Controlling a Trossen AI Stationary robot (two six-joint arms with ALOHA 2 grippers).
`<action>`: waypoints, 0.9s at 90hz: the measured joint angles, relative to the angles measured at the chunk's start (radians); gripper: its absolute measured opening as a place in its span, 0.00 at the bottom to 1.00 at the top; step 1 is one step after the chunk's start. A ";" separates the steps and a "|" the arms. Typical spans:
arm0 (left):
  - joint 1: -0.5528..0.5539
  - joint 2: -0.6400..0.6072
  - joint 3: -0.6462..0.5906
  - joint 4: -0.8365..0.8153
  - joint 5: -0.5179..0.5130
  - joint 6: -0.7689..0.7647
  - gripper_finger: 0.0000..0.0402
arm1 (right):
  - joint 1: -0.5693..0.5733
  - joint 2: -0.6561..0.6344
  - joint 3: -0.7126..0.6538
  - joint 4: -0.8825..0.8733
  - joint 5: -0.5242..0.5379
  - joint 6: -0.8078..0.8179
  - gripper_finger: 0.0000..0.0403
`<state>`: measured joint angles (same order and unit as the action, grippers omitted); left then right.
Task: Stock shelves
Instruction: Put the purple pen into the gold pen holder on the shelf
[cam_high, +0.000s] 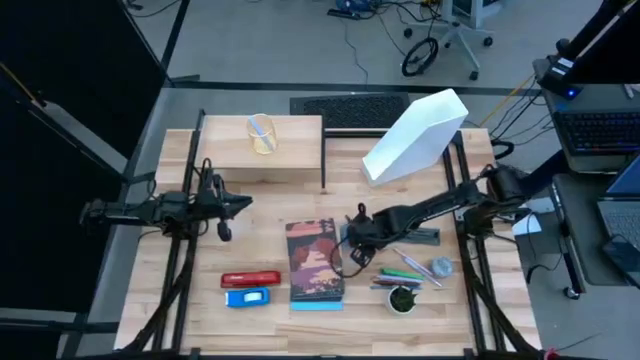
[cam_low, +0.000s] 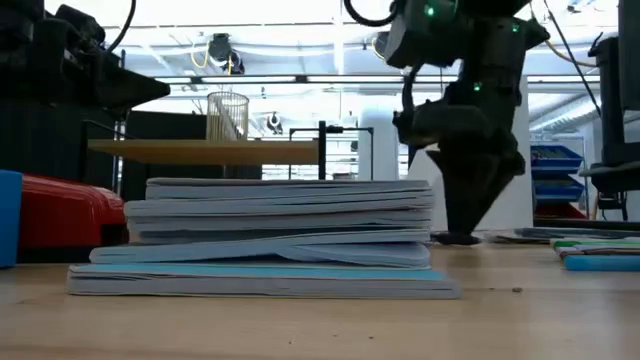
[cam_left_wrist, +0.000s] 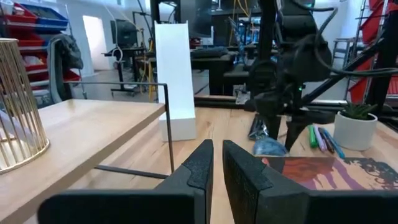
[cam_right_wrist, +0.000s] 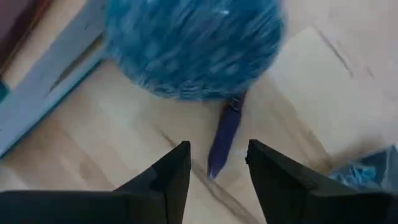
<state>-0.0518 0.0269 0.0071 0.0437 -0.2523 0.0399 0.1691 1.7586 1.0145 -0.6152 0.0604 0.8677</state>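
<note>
Two shelf pieces stand at the far side of the light-wood tabletop (cam_high: 200, 310): the low plank shelf (cam_high: 250, 160) on thin black legs at the far left, and the white file holder (cam_high: 415, 135) tilted just to its right, its narrow end showing upright in the left wrist view. A gold wire cup (cam_high: 263, 135) stands on the plank.

Near the table's middle lies a stack of books (cam_high: 315, 262), flat, its top cover dark red with a pale figure and a blue cover at the bottom. Left of the stack sit a red stapler (cam_high: 250, 279) and, just in front of it, a blue box-like item (cam_high: 248, 297). To the right of the stack are a small potted plant (cam_high: 402, 299) in a white pot and a few pens (cam_high: 405, 272) lying loose.

The right gripper (cam_right_wrist: 217, 171) reaches in from the right and hangs low over the table just beside the stack's right edge; its fingers are spread, with a fuzzy blue ball (cam_right_wrist: 193, 43) and its dark purple strap on the wood ahead of them, untouched. The left gripper (cam_left_wrist: 216, 165) waits at the table's left, aimed towards the middle, its fingers nearly pressed together and holding nothing.
</note>
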 joint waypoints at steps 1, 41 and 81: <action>0.000 0.000 0.000 0.000 0.000 0.000 0.06 | 0.000 0.004 0.000 0.000 0.000 0.000 0.35; 0.000 0.000 0.000 0.000 0.000 -0.001 0.06 | -0.033 0.009 0.000 -0.001 0.101 0.092 0.35; 0.000 0.004 0.000 0.001 -0.004 0.001 0.06 | -0.063 0.073 0.003 0.057 0.051 0.170 0.20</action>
<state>-0.0520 0.0307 0.0071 0.0444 -0.2565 0.0409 0.1059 1.8317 1.0180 -0.5584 0.1110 1.0381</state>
